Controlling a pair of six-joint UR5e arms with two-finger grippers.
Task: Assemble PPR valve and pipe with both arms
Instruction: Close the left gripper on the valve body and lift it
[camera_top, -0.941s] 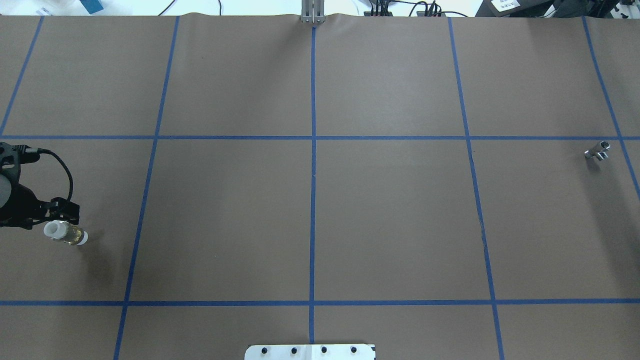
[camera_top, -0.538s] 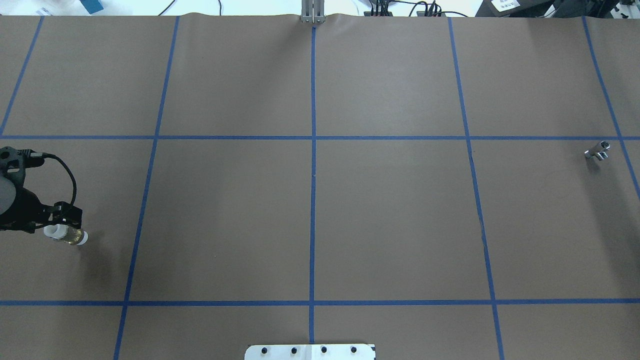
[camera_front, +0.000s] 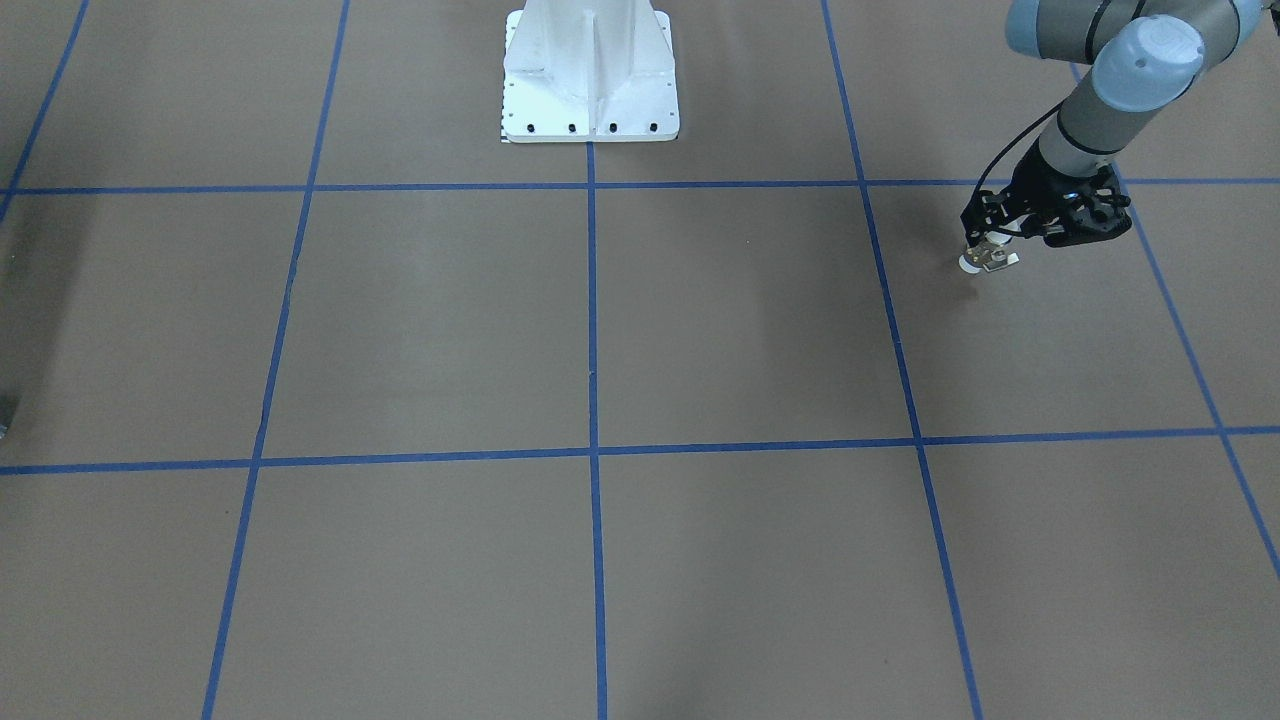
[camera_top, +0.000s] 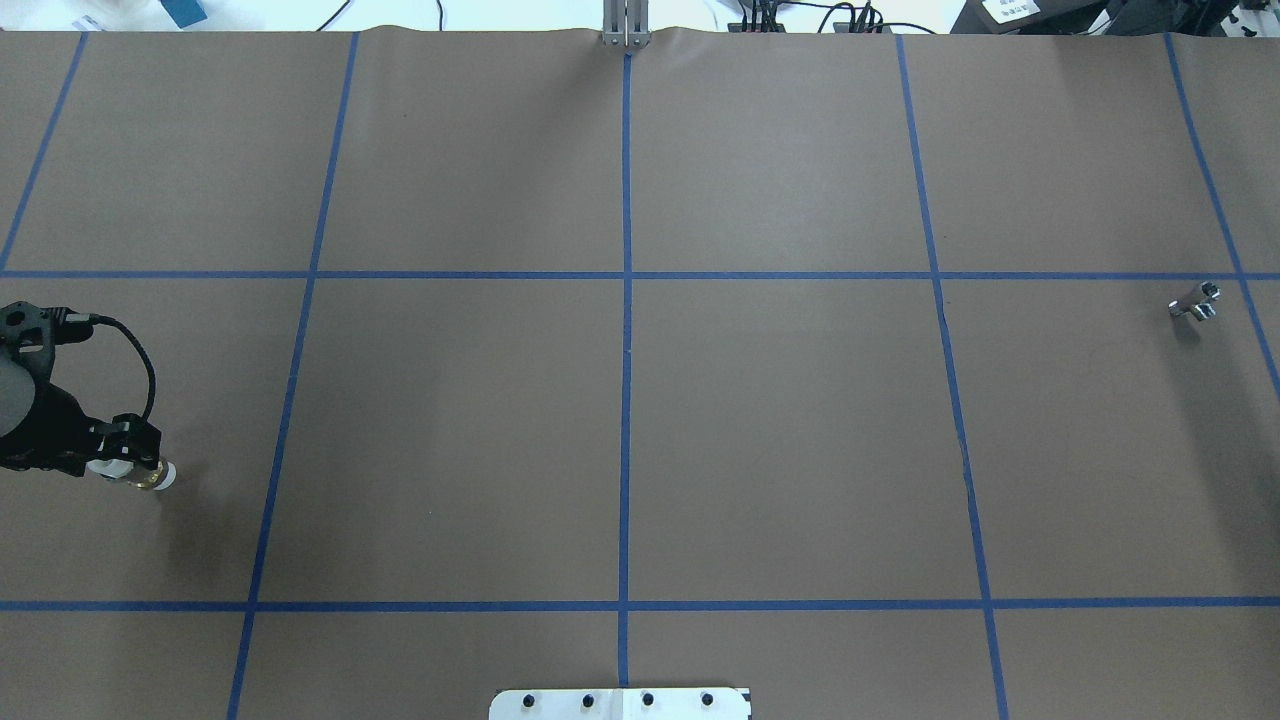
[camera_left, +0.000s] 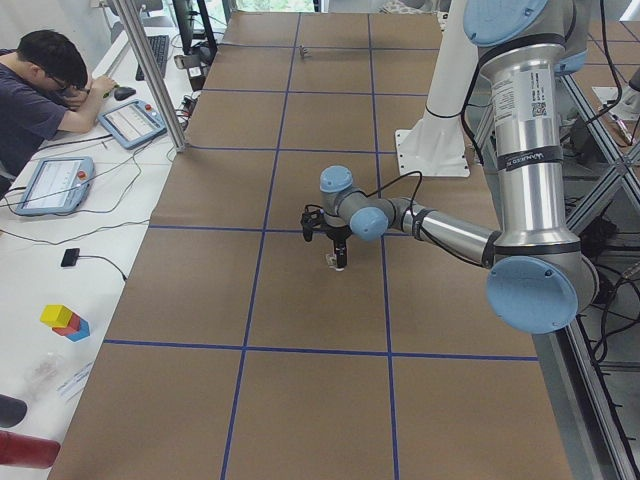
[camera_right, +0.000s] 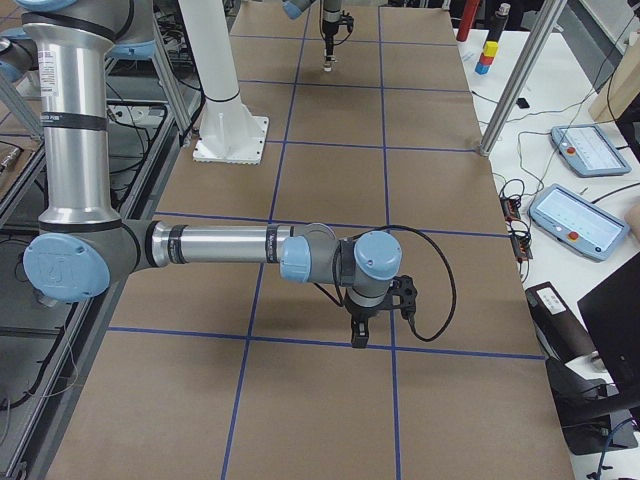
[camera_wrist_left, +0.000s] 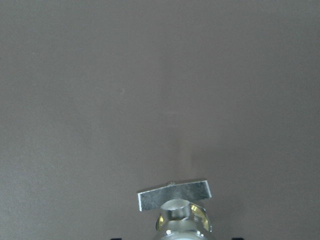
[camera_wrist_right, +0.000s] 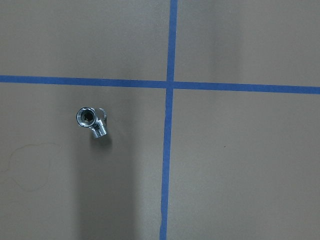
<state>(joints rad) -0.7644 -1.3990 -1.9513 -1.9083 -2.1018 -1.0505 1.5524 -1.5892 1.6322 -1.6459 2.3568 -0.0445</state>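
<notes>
Sitting at the far left edge, the left tool (camera_top: 125, 452) was closing on the valve (camera_top: 140, 473); the pipe (camera_top: 1195, 301) lay far right, brown surface (camera_top: 620, 420) between.

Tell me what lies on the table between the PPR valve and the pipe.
Nothing but bare brown paper crossed by blue tape lines. The overhead view shows the PPR valve far left and the pipe far right.

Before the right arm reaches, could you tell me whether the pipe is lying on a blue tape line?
No, the pipe lies on bare brown paper, left of the tape crossing.
</notes>
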